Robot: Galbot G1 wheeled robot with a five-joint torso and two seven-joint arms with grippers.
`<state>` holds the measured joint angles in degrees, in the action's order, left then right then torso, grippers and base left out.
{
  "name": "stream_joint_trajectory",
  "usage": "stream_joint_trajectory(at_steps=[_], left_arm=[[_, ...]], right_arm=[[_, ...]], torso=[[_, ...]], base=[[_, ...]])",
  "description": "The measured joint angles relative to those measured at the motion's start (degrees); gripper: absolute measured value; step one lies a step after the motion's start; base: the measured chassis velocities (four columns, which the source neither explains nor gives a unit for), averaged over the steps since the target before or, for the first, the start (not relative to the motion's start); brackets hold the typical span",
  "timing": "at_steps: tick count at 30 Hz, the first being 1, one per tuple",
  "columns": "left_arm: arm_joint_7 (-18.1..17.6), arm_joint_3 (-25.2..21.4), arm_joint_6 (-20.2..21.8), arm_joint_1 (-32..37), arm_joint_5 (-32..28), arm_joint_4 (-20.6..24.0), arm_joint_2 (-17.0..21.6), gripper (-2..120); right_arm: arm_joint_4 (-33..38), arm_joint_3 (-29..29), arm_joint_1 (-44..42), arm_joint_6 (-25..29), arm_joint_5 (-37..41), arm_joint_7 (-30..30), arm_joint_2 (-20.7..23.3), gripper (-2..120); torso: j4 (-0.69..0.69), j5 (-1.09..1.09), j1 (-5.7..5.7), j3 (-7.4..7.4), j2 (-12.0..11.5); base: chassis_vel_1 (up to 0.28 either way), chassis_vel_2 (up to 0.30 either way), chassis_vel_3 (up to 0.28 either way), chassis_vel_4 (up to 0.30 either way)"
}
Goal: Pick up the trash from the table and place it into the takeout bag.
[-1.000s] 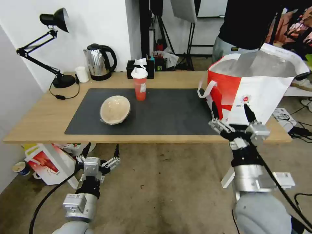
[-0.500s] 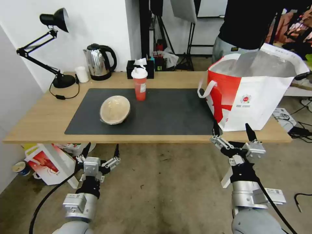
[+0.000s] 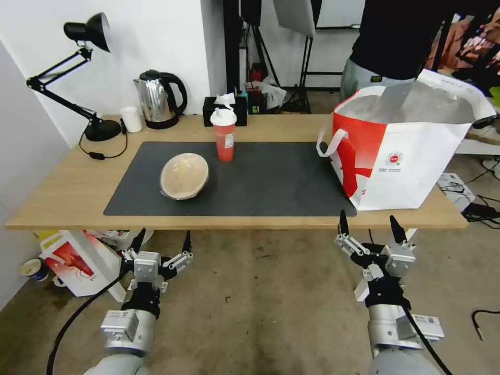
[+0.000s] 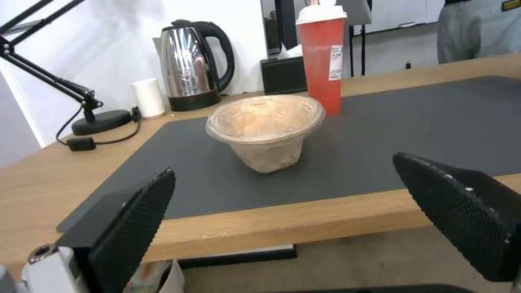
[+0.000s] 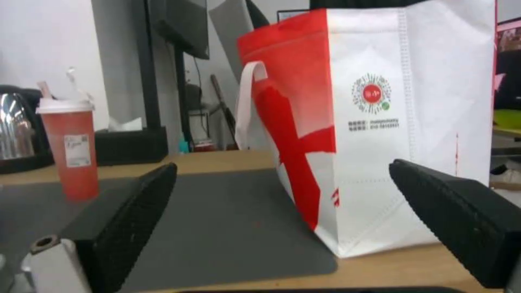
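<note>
On the dark mat (image 3: 271, 177) of the table (image 3: 62, 192), a beige bowl (image 3: 185, 176) (image 4: 266, 130) sits upright. A red drink cup (image 3: 224, 134) (image 4: 322, 53) (image 5: 71, 150) stands upright just behind it. The takeout bag (image 3: 406, 140) (image 5: 380, 122) stands open on the table's right end. My left gripper (image 3: 163, 239) (image 4: 283, 162) hangs open in front of the table's edge, facing the bowl. Above the edge in front of the bag, my right gripper (image 3: 368, 224) (image 5: 282, 167) is open too. Both hold nothing.
A desk lamp (image 3: 88, 78), a small white cup (image 3: 131, 119), a kettle (image 3: 159, 99) and a black tissue box (image 3: 225, 108) line the table's back. A red-and-white box (image 3: 73, 263) sits on the floor at the left. A person stands behind the bag.
My right gripper has dropped from in front of the bag's face to a little above the table's front edge, still open. The left arm, bowl and cup have not moved.
</note>
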<state>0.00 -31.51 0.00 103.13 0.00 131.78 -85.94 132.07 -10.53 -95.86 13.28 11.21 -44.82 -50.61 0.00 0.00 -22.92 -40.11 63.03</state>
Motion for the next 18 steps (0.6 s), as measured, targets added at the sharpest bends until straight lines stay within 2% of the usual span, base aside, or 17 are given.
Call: stream_joint_trajectory(at_steps=[18], left_arm=[[0.0,0.0,0.0,0.0,0.0,0.0,0.0,100]], right_arm=[[-0.5,0.8,-4.3,1.5,-2.9,0.2,-1.4,100]], torso=[[0.00,0.00,0.00,0.00,0.0]], base=[[0.000,0.000,0.000,0.000]])
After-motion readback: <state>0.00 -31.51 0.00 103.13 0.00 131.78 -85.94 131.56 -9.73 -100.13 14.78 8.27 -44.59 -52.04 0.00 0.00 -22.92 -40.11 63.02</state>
